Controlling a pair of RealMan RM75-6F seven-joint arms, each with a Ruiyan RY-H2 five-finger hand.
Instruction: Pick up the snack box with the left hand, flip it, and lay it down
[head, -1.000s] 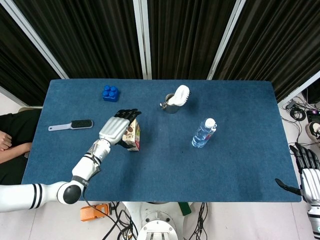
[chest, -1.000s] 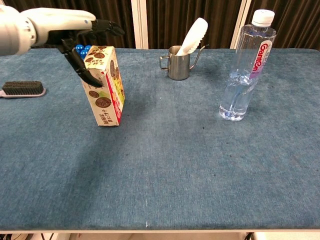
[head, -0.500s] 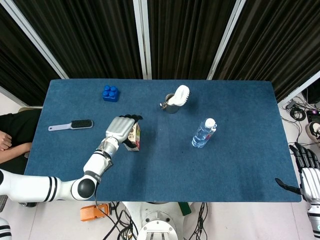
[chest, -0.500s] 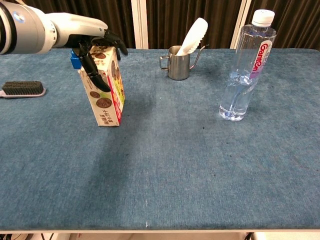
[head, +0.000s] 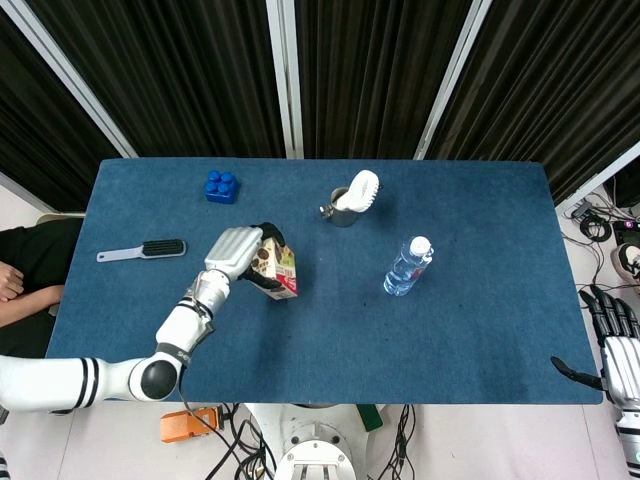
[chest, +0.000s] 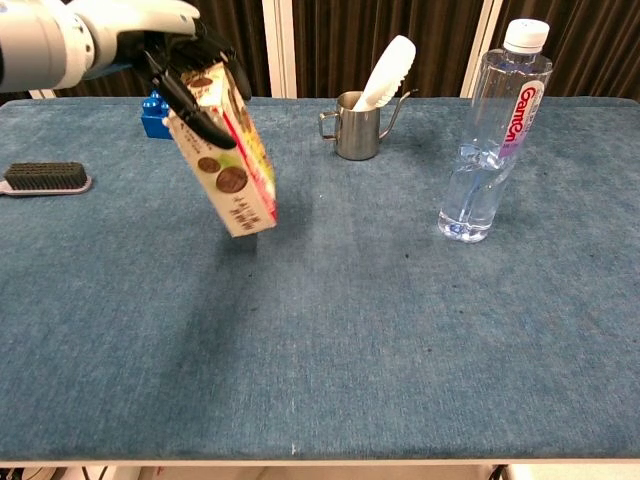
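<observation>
The snack box (chest: 232, 165), cream with cookie pictures and a red and green side, hangs tilted above the blue table, its bottom swung toward the right. My left hand (chest: 175, 55) grips its top end, thumb across the front face and fingers curled over the top. In the head view the snack box (head: 279, 270) sticks out to the right of the left hand (head: 233, 254). My right hand (head: 612, 340) hangs off the table's right edge with fingers spread, holding nothing.
A water bottle (chest: 487, 135) stands at right. A metal cup (chest: 358, 126) with a white brush in it stands at the back centre. Blue block (head: 221, 186) lies at the back left, a black hairbrush (head: 145, 250) at the left edge.
The left hand closed on the box's top, lifted it off the table and tilted its lower end to the right. The right hand has not moved.
</observation>
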